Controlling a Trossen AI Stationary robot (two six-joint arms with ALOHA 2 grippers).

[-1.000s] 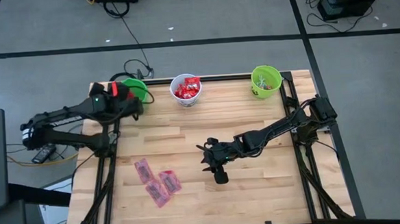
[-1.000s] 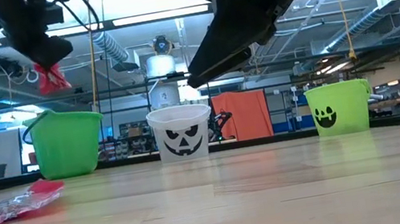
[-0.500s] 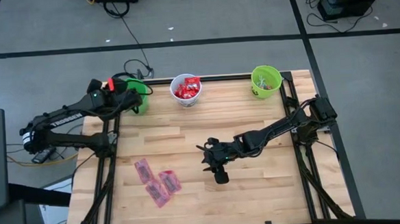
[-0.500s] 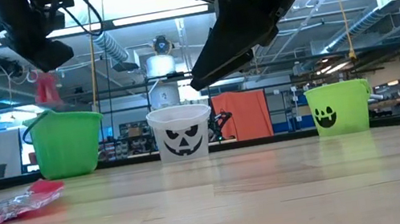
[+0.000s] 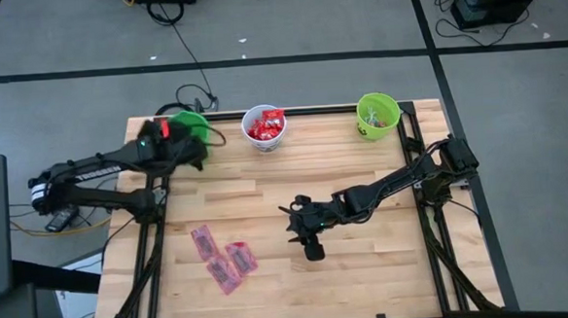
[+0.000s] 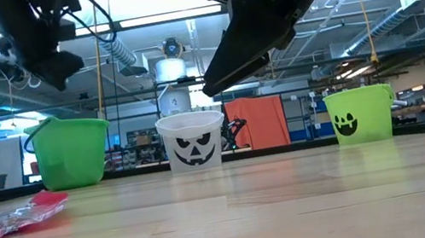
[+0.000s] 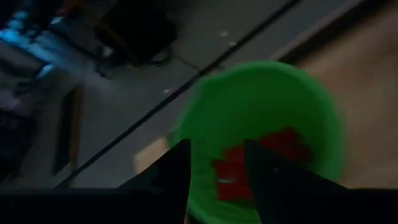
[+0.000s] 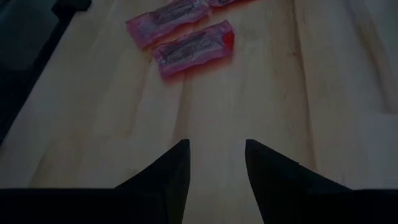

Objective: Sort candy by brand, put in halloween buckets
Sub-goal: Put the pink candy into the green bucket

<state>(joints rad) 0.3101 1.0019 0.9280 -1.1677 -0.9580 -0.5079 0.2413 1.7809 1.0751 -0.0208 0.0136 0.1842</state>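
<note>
Left pincer (image 7: 214,168) now open, empty — red packet (image 7: 261,158) dropped (green bucket (image 7: 261,93)).

table (image 5: 368,271): pale wood planks, smooth, light sheen in low view. buckets: smooth plastic, two green (image 6: 71,151) (image 6: 361,114), one white (image 6: 192,140) w/ printed black face. pink packets (image 8: 194,48): crinkly see-through film, kinda glossy. arms (image 5: 383,188): matt black. floor (image 5: 306,21): dull grey, looks like concrete.
</note>
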